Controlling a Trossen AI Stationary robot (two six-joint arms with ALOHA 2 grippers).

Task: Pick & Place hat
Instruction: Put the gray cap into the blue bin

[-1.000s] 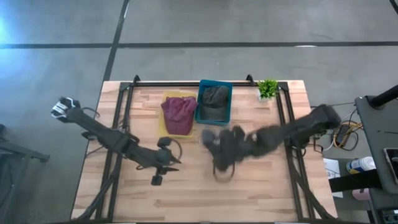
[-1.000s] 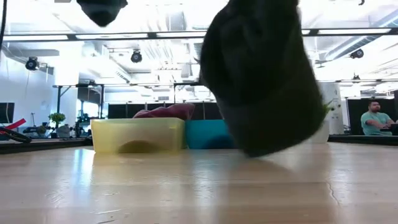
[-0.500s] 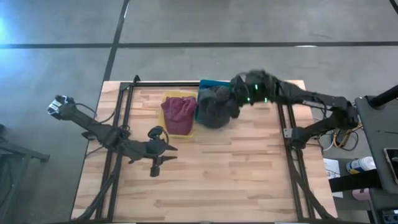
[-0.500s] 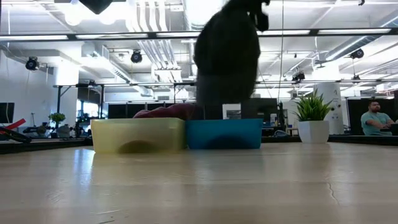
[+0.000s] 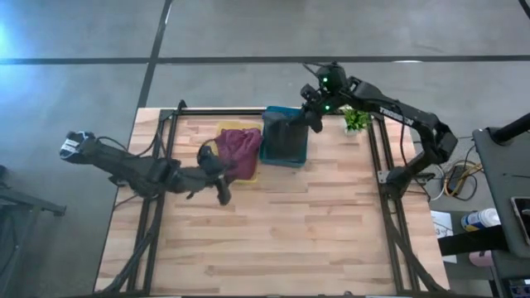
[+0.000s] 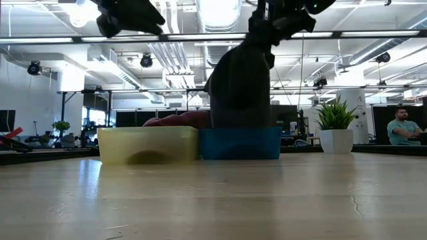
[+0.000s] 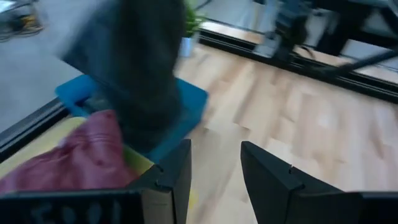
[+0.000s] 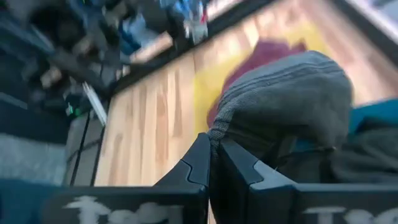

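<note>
The dark grey knit hat (image 5: 290,132) hangs from my right gripper (image 5: 313,116) over the blue bin (image 5: 300,157) at the table's far edge. In the low view the hat (image 6: 240,87) drops behind the blue bin's front wall (image 6: 240,143). Another dark hat (image 8: 367,155) lies in that bin. A red hat (image 5: 238,151) sits in the yellow bin (image 6: 148,143) beside it. My left gripper (image 5: 222,184) is open, raised by the yellow bin's near side, holding nothing; it appears high in the low view (image 6: 130,13). My right gripper is shut on the grey hat's ribbed edge (image 8: 221,134), pinched between the two fingers. It comes from above, from the table's far right. The hat (image 8: 286,99) hangs below the fingers, and its lower end is inside the blue bin, hidden by the bin's wall.
A small potted plant (image 5: 356,118) stands at the far right corner, close to my right arm. Black frame rails (image 5: 166,149) run along the table's left, right and far sides. Bare wood (image 5: 298,223) fills the middle and near half. A person (image 6: 402,127) sits in the room beyond.
My right gripper has carried the grey hat from the table's middle up and toward the far edge; the hat now hangs over and into the blue bin. My left gripper has moved toward the far edge, up to the yellow bin, and has turned to face the bins.
</note>
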